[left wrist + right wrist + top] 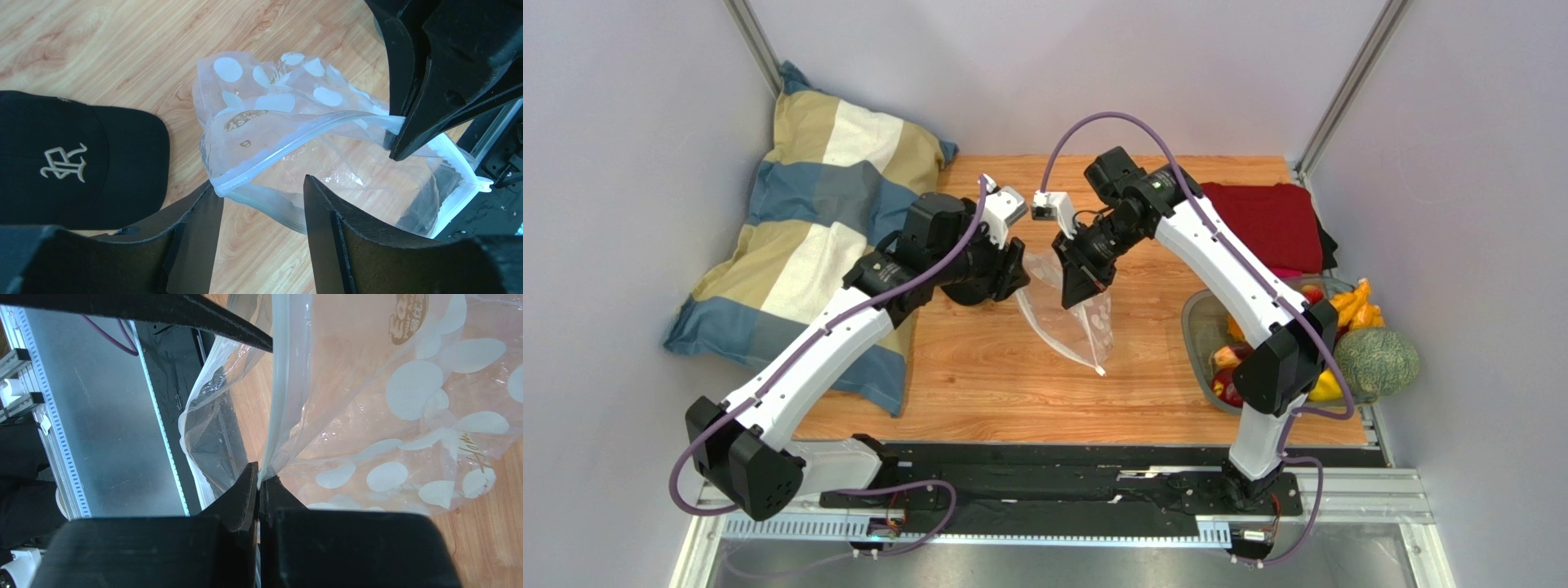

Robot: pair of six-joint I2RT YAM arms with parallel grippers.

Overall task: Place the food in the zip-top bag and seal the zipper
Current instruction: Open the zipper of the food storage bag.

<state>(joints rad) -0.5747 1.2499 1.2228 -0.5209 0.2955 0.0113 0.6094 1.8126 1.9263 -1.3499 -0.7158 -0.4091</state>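
The clear zip-top bag [1078,321] with white dots hangs above the wooden table between my two grippers. My right gripper [260,479] is shut on the zipper [279,386] partway along one side of the bag's mouth and holds it up; it also shows in the left wrist view [399,138]. My left gripper [261,191] is open, with one end of the zipper [276,153] just past its fingertips [205,205]. The bag [288,104] looks empty, its mouth partly open. The food [1231,359] lies in a grey tray at the right, apart from both grippers.
The grey tray [1193,328] stands at the right edge, with a green squash [1378,361] and orange pieces [1357,304] beside it. A red cloth [1271,223] lies behind it. A striped pillow [811,233] fills the left. A black cap [73,165] lies under my left arm.
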